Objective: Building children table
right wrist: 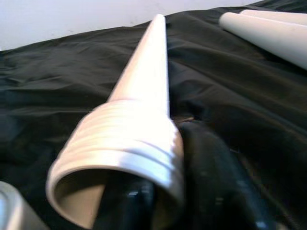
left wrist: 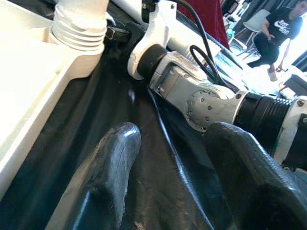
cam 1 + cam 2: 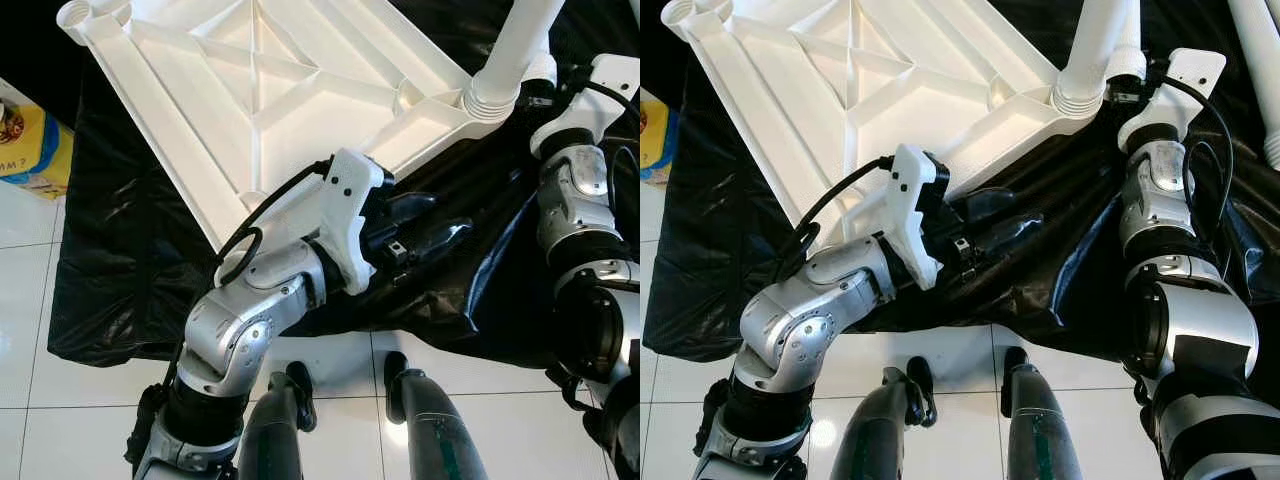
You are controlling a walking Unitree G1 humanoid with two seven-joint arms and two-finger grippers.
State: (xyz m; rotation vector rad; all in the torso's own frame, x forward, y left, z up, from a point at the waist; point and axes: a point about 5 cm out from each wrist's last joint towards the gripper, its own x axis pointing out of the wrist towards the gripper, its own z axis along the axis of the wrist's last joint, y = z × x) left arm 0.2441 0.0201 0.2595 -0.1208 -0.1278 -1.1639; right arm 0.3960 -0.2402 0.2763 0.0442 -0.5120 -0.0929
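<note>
The white table top [image 3: 250, 90] lies upside down on a black sheet [image 3: 120, 250], ribs up. One white leg [image 3: 515, 50] stands at its near right corner socket. My right gripper [image 3: 1122, 92] sits just beside that socket. In the right wrist view its fingers [image 1: 216, 182] close on the threaded open end of another white leg [image 1: 144, 86], which points away over the sheet. My left gripper [image 3: 448, 218] hovers open above the sheet by the table's near edge, holding nothing. Its two fingers [image 2: 115, 158] are spread and aim toward the right wrist [image 2: 192, 91].
More white legs [image 1: 268, 28] lie on the sheet at the far right. A yellow box [image 3: 30, 140] sits on the tiled floor at the left. My own legs [image 3: 420, 420] stand at the sheet's near edge. A person [image 2: 278, 28] sits in the background.
</note>
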